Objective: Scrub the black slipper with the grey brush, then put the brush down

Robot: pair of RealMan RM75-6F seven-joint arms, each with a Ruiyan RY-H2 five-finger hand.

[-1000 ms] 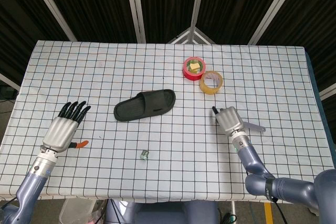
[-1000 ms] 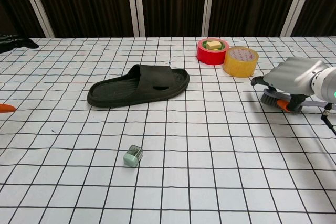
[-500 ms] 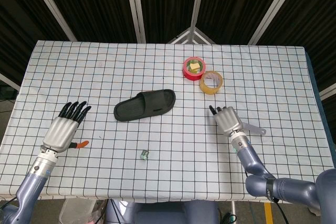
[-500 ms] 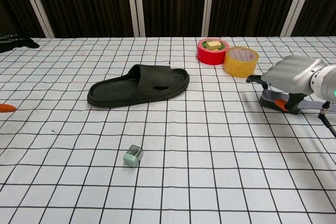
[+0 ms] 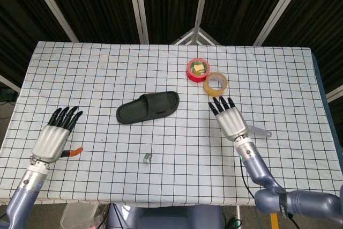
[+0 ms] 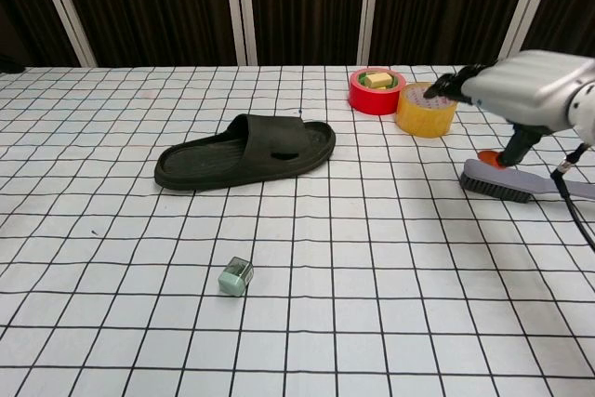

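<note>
Bristles of the grey brush [image 6: 509, 180] show only from the chest, beneath the released, spread right hand [image 6: 521, 87].

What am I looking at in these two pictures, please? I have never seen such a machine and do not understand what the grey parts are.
This is a robot with two arms, each ending in a mechanical hand. One picture looks down from its head, the other looks forward from its chest. The left hand and the right hand both hold nothing, with fingers spread. On the checked tablecloth lie a black slipper, a grey brush beside the right hand, a red tape roll, a yellow tape roll and a small green block.
</note>
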